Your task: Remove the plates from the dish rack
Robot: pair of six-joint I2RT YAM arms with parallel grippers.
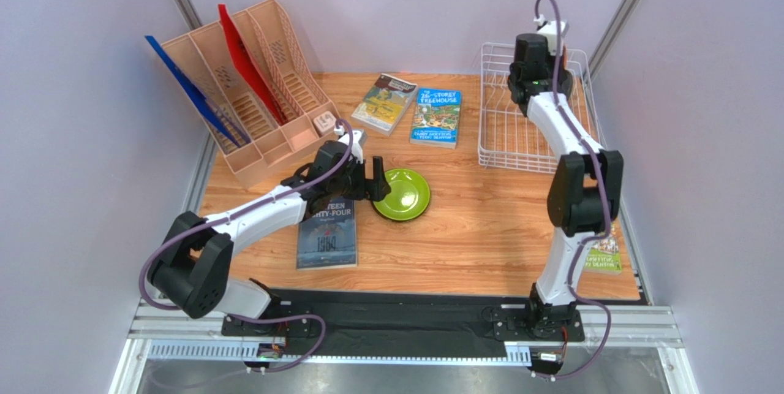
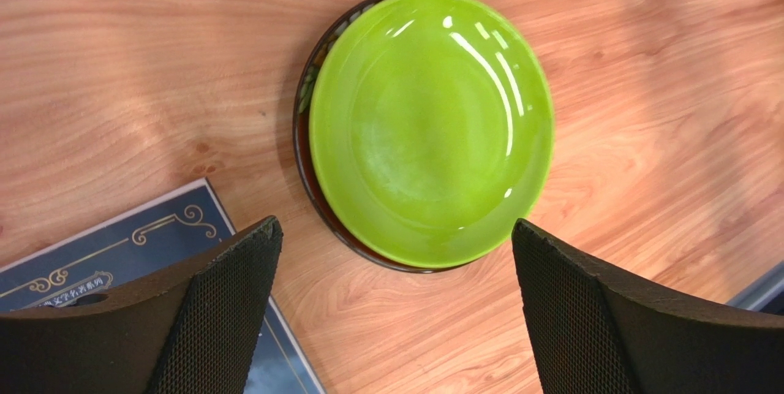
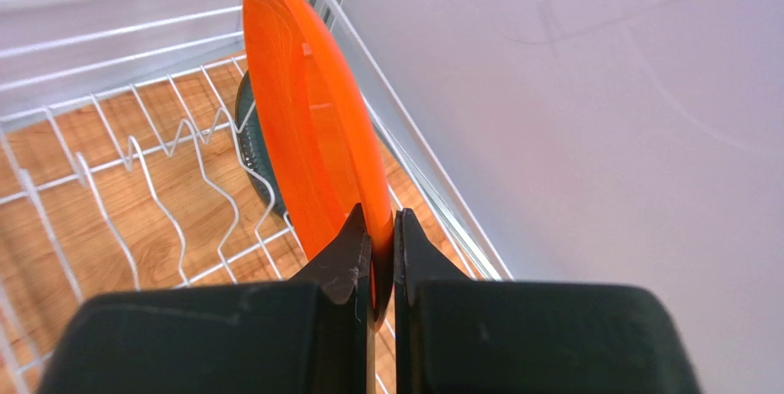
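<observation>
**A:** Which arm has the plate?

**B:** The right one. The right gripper (image 3: pixel 377 261) is pinched together on the near rim of the orange plate (image 3: pixel 308 127). That plate is already off the tines, held on edge above the dish rack's right side.

**A:** And how does it lie from the fingers?

**B:** Straight ahead of them and edge-on. The plate's face runs away from the gripper in line with the jaws, so only the thin rim sits between them. I'd say the next move turns on that: the rest of the lift should follow the plate's own plane, upward, or the rim may catch on the rack.

**A:** Anything close by?

**B:** The dark grey-teal plate (image 3: pixel 250 146) sits just below it on the left, low among the tines (I can't tell whether the two touch). A sideways swing could knock it.

**A:** And the left arm?

**B:** It's well apart from the rack, over the middle of the table (image 1: pixel 478 229). The left gripper (image 2: pixel 394 229) has its fingers spread wide and holds nothing. It hangs above the lime green plate (image 2: pixel 431 127), which rests on the dark red plate (image 2: pixel 304 150); only a sliver of that dark rim shows.

**A:** So two are out?

**B:** By the look of it, yes, with one in the rack and one on its way out.
</observation>
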